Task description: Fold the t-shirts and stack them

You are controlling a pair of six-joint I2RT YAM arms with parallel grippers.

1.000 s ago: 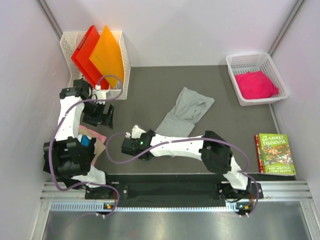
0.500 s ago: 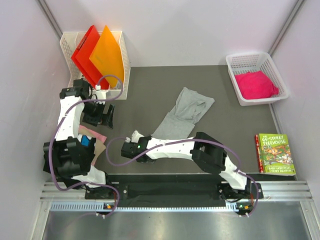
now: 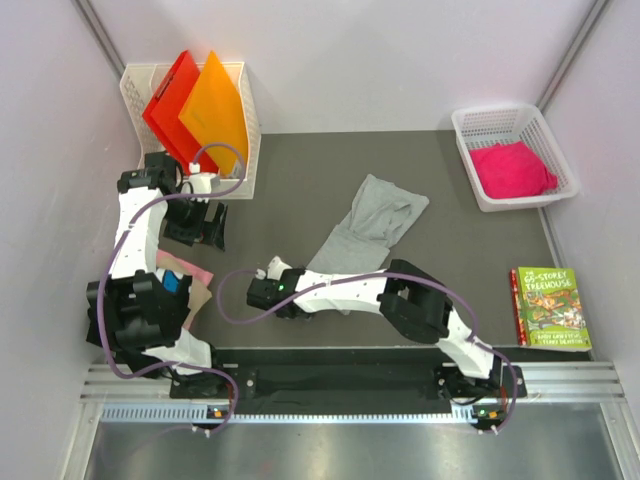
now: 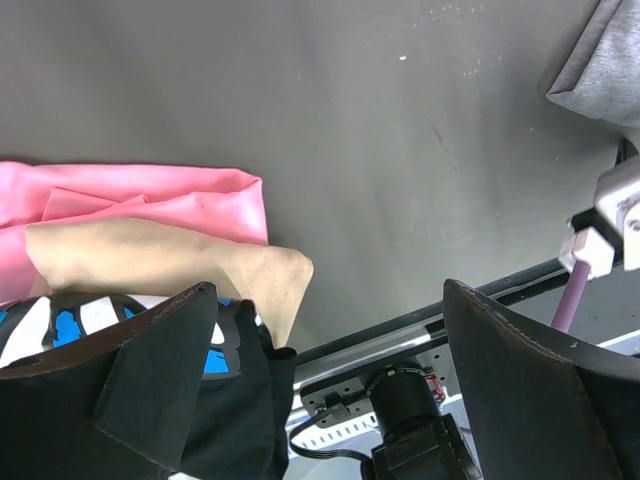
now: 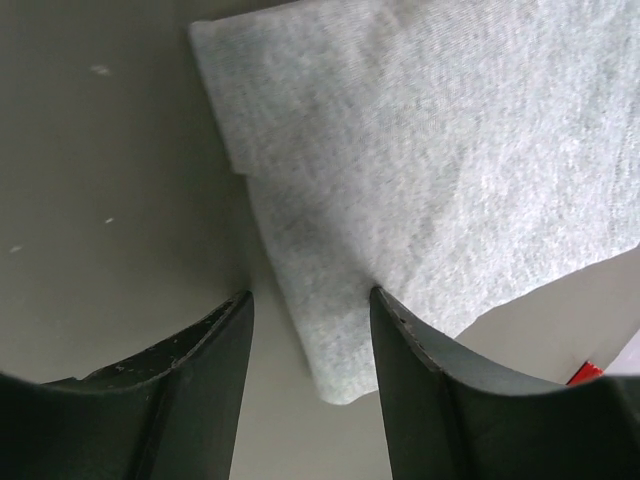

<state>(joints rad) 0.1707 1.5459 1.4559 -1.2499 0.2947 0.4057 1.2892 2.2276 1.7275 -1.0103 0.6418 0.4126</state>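
**A:** Which step are you working on?

**B:** I am judging it to be the start of the grey one's fold. My left pincer (image 4: 325,300) is hanging released, fingers wide, holding nothing. Below it a pile is lying: pale pink cloth (image 4: 150,200), a tan layer (image 4: 160,265) and the black tee (image 4: 245,390) with blue-white print. My right pincer (image 5: 310,295) is closing, its fingers straddling a corner of the grey tee (image 5: 430,150), which is spreading away ahead of it, rumpled, on the table (image 5: 100,200).

**A:** What is the next move asking of you?

**B:** Probably closing low on that corner, so I am pinching the edge and not shoving the whole shirt along.

**A:** Anything you are missing?

**B:** I am not making out whether the fingers are touching cloth, nor what the tan layer is. My own finger is cutting off part of the pile. The pink tee (image 3: 512,168) is sitting bunched in the basket (image 3: 470,125), well off to the right of both pincers.
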